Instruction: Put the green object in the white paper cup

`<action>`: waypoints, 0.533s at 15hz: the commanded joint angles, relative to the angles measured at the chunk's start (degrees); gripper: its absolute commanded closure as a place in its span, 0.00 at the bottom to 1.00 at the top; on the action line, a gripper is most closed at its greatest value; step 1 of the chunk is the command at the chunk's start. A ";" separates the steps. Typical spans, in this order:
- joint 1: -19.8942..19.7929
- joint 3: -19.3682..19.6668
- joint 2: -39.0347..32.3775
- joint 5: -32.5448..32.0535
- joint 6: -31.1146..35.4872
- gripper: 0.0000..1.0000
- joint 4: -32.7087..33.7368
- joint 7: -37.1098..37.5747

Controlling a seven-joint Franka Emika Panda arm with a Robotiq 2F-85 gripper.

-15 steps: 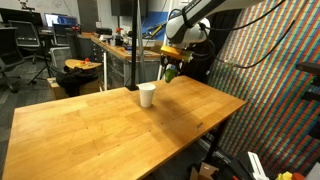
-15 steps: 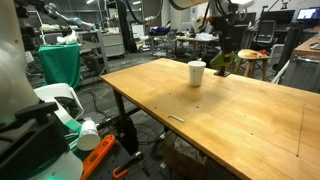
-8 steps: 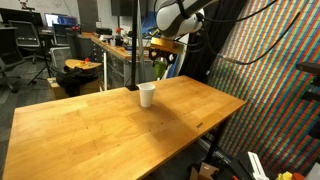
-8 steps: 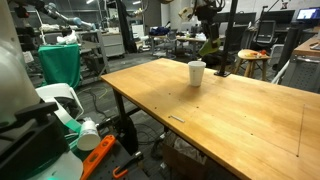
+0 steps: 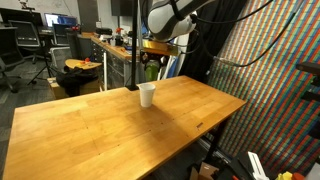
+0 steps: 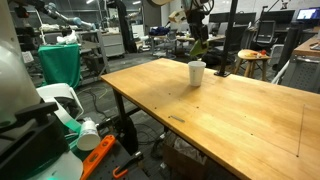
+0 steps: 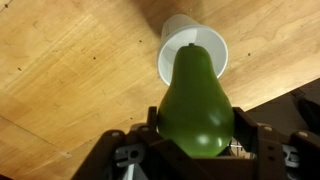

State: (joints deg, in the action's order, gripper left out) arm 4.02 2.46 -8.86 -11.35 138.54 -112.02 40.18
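The green object [image 7: 195, 100] is a smooth, pear-shaped bright green lump held between my gripper's [image 7: 196, 140] two fingers. In the wrist view its narrow end overlaps the white paper cup [image 7: 172, 52], which stands upright on the wooden table [image 7: 70, 70]. In both exterior views the gripper [image 5: 151, 58] [image 6: 197, 36] hangs in the air above and slightly behind the cup [image 5: 147, 95] [image 6: 196, 73], with the green object [image 5: 149, 69] [image 6: 200, 46] hanging below the fingers, well clear of the rim.
The cup stands near the far edge of the large wooden table [image 5: 100, 130] [image 6: 230, 120]. A colourful patterned wall [image 5: 270, 70] rises beside the table. Workbenches, chairs and an orange stool [image 5: 82, 68] stand behind it.
The gripper has carried the green object sideways above the table to over the cup, rising a little. The cup has not moved.
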 commanded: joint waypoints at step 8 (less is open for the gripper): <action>0.95 1.01 -7.14 -2.99 7.10 0.51 1.51 -2.56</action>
State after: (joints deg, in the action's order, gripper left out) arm 4.04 2.41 -13.47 -12.45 142.67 -113.01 37.80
